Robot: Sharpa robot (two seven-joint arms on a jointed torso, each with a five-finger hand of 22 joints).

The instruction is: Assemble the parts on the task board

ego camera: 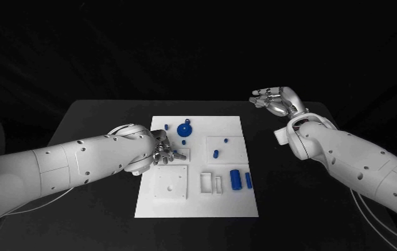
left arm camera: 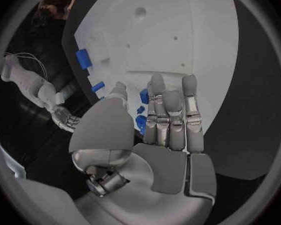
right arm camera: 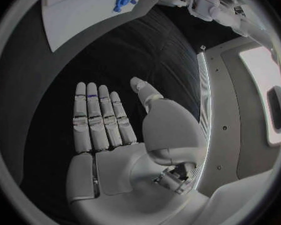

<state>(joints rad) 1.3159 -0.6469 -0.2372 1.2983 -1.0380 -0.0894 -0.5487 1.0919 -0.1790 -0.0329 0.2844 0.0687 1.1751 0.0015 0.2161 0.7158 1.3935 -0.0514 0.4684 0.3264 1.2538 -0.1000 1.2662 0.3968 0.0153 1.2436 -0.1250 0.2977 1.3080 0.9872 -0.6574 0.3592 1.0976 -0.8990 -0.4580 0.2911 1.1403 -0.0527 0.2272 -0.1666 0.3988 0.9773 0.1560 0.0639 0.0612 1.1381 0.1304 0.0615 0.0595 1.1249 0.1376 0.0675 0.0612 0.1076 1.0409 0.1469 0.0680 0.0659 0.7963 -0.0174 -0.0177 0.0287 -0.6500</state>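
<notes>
The fingers (left arm camera: 168, 117) of the left hand (ego camera: 163, 151) are bent unevenly, with gaps between them, reaching down over the white board (ego camera: 232, 202) at about nine o'clock from its middle, with small blue parts (left arm camera: 142, 110) just beside the fingertips; whether they touch one I cannot tell. The board lies in the middle of the black table (ego camera: 91, 124). On it, a round blue part (ego camera: 185, 129) sits toward twelve o'clock, a small blue peg (ego camera: 215, 153) near the centre, and two blue cylinders (ego camera: 241, 180) lie side by side toward five o'clock. The right hand (ego camera: 276, 100) hangs well apart from the board at two o'clock, fingers (right arm camera: 100, 117) straight and close together, thumb apart, holding nothing.
</notes>
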